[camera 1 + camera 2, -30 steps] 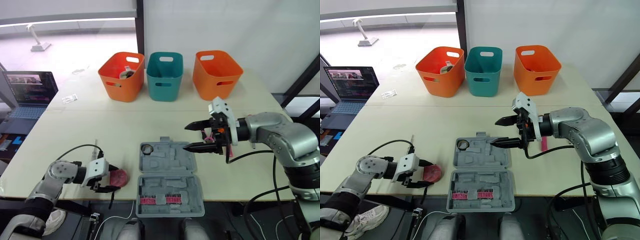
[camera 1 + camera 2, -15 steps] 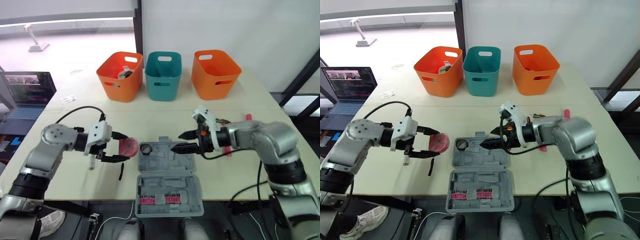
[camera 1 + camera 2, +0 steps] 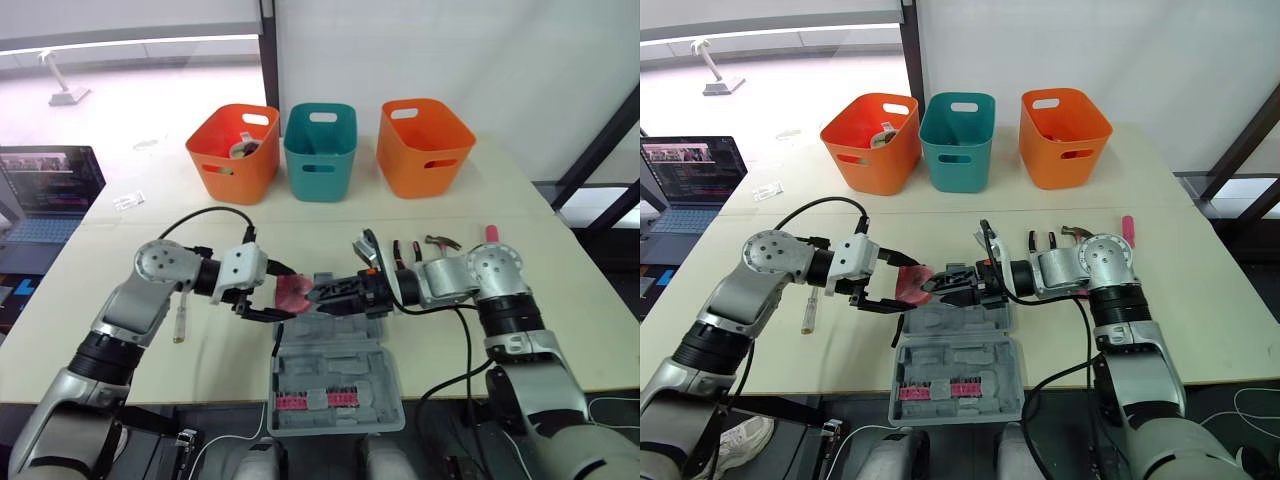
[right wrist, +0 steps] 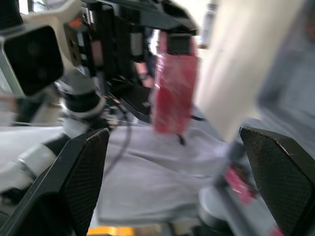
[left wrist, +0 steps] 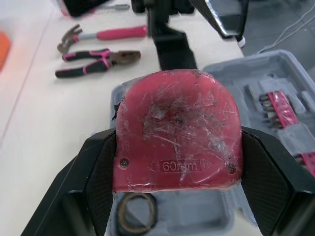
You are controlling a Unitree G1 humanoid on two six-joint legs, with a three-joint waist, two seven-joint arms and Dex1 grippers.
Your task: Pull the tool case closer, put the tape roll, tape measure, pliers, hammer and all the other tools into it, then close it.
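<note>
We hold the tape measure (image 5: pixel 177 130) over the open tool case (image 3: pixel 335 375); most of the packing is not yet done.

The case lies open and flat near the front edge of the table (image 3: pixel 570 300), so we judge that pulling it closer is done. Our left gripper (image 3: pixel 281 293) is clamped on the pink tape measure, which hangs just above the case's far half. Our right gripper (image 3: pixel 322 294) points at it from the other side, its fingers spread apart. A dark ring, probably the tape roll (image 5: pixel 137 212), sits in the case below. The pliers (image 3: pixel 405 250) and hammer (image 3: pixel 447 241) lie on the table beyond the case, and a slim tool (image 3: pixel 808 312) lies out to our left. The lid is not closed.
</note>
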